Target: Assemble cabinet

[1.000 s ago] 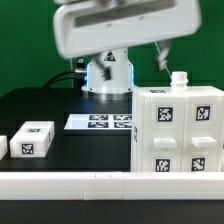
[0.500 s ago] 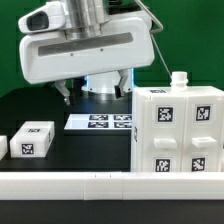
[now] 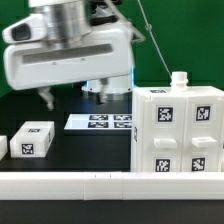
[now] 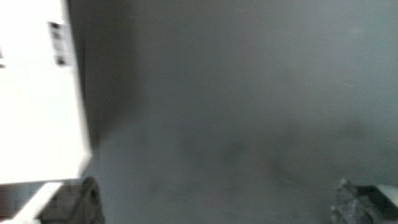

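White rail [image 3: 100,183] ran along the table edge nearest the exterior camera. Just behind it, on the exterior view's left, a small white block [image 3: 32,140] sat on the black table [image 3: 90,150], with another cut off by the frame edge. On the exterior view's right the cabinet [image 3: 180,130] stood upright on the table, a small white knob [image 3: 179,79] on its top. Marker board [image 3: 100,122] lay flat further back. The gripper [image 3: 73,97] hung above the table, well apart from the cabinet, fingers spread wide with nothing between them; the wrist view showed the same. The cabinet looked like stiff, smooth plastic: bulky, probably light but slippery, and too wide to span, so best pinched on a thin wall or compartment edge
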Tool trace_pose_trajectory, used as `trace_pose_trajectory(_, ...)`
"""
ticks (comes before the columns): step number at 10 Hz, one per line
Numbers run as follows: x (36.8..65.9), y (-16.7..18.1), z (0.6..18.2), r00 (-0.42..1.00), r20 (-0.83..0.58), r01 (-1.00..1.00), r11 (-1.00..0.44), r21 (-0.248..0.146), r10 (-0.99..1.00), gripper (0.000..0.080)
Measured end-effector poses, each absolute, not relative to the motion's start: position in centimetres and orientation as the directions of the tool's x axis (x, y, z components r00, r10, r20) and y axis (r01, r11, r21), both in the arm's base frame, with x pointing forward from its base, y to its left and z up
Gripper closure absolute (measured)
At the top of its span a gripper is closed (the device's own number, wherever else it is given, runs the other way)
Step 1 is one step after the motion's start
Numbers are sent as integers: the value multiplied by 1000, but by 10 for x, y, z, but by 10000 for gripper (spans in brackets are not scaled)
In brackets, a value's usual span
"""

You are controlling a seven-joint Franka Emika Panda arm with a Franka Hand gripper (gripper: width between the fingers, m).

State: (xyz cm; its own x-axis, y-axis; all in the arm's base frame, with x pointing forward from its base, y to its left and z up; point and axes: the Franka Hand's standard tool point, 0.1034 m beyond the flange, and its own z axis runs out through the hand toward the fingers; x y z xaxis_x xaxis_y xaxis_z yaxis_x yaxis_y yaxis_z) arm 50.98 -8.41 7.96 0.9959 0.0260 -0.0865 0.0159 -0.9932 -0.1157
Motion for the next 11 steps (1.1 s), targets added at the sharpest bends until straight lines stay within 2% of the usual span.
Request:
trace_pose_trajectory(1,501,-103,75,997,-80,13,-994,-108,22,151)
trace_pose_trajectory(6,502,-98,74,996,-84,15,-994,-108,24,151)
trace_pose_trajectory(7,497,-109,68,995,-96,10,-995,-102,19,151)
trace_pose_trajectory(8,493,-133,65,997,-77,-1,-997,-75,4,151)
trace_pose_trajectory(9,489,-145,63,998,-67,8,-998,-64,12,151)
trace_pose_trajectory(11,490,-140,63,998,-68,12,-998,-66,16,151)
